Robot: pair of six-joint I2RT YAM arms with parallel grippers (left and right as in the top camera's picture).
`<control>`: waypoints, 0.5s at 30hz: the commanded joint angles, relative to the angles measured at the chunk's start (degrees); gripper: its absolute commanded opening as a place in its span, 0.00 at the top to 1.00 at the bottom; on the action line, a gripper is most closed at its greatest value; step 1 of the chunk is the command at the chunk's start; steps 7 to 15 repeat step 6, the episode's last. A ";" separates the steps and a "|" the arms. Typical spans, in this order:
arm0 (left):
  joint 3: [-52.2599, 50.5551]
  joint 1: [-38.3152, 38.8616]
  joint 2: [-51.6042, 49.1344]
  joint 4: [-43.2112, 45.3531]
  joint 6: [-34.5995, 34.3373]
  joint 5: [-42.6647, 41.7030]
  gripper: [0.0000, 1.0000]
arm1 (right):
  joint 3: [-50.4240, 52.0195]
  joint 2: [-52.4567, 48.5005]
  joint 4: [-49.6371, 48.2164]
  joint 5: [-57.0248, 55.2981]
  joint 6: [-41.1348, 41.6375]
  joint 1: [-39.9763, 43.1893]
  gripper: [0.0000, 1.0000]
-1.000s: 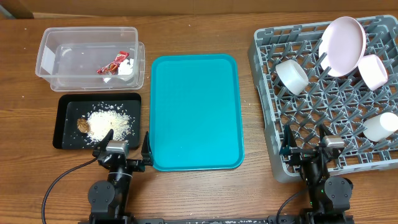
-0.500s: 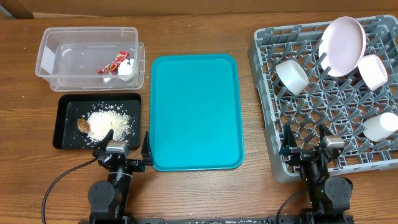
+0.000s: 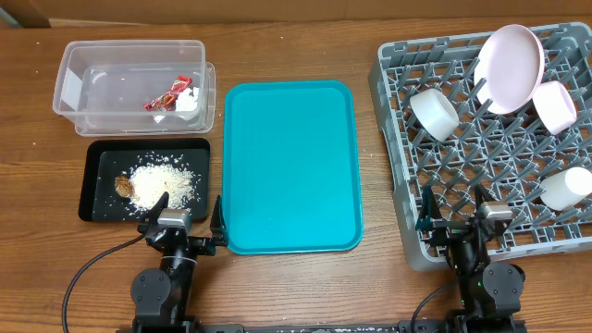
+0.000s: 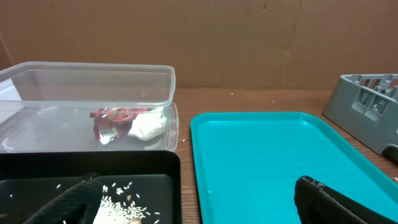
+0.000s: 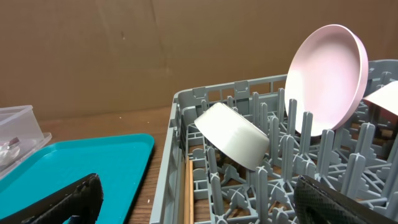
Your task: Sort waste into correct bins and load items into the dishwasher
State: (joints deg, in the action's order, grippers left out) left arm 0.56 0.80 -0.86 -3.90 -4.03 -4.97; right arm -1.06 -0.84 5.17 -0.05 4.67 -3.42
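Note:
The clear tub (image 3: pixel 83 65) holds the red wrapper (image 3: pixel 168 93) and a white scrap (image 3: pixel 188 104); both also show in the left wrist view (image 4: pixel 115 119). The black tray (image 3: pixel 97 157) holds rice grains (image 3: pixel 165 181) and a brown lump (image 3: pixel 123 187). The grey rack (image 3: pixel 398 139) holds a large plate (image 3: pixel 511 67), a bowl (image 3: pixel 434 113), a small dish (image 3: pixel 556 105) and a cup (image 3: pixel 565 188). Chopsticks (image 5: pixel 188 186) lie along its left inside wall. My left gripper (image 3: pixel 190 220) is open at the front, between black tray and teal tray. My right gripper (image 3: pixel 452 215) is open over the rack's front edge.
A large teal serving tray (image 3: pixel 290 165) lies in the middle with nothing on it. A cardboard wall (image 4: pixel 205 37) stands behind the wooden table. A cable runs from the left arm's base at the front left.

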 commanded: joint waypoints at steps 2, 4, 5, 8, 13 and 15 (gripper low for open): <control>-0.28 0.46 0.61 0.00 1.27 -0.61 0.00 | 0.61 0.68 -0.35 -0.28 -0.17 -0.26 0.00; -0.28 0.46 0.61 0.00 1.29 -0.63 0.00 | 0.61 0.68 -0.35 -0.28 -0.17 -0.26 0.00; -0.28 0.46 0.61 0.00 1.29 -0.61 0.00 | 0.61 0.68 -0.35 -0.28 -0.17 -0.26 0.00; -0.28 0.46 0.61 0.00 1.29 -0.61 0.00 | 0.61 0.68 -0.35 -0.28 -0.17 -0.26 0.00; -0.28 0.46 0.61 0.00 1.29 -0.61 0.00 | 0.61 0.68 -0.35 -0.28 -0.17 -0.26 0.00; -0.28 0.46 0.61 0.00 1.29 -0.61 0.00 | 0.61 0.68 -0.35 -0.28 -0.17 -0.26 0.00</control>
